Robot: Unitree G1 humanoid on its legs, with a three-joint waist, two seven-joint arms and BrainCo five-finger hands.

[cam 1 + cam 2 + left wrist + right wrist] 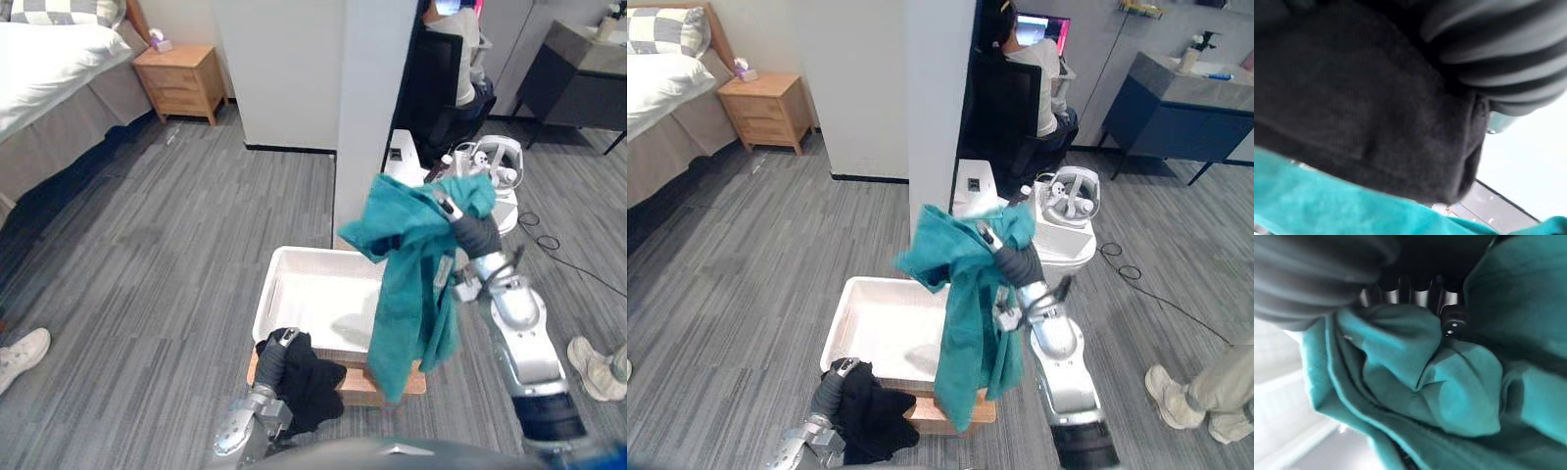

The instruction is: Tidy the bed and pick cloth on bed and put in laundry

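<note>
My right hand (468,230) is raised and shut on a teal cloth (411,284). The cloth hangs down over the right side of a white laundry basket (269,294), which sits on a low wooden platform (358,384). In the right wrist view the dark fingers (1400,290) curl into the teal cloth (1449,391). My left hand (277,357) is low at the basket's near left corner, wrapped in a black cloth (313,382) that bunches over the platform's edge. The black cloth (1352,98) lies right against the hand in the left wrist view.
A white pillar (367,98) stands just behind the basket. The bed (49,78) and a wooden nightstand (181,78) are far left. A person sits on a black chair (1004,108) behind the pillar. People's shoes (20,357) (593,367) show on both sides.
</note>
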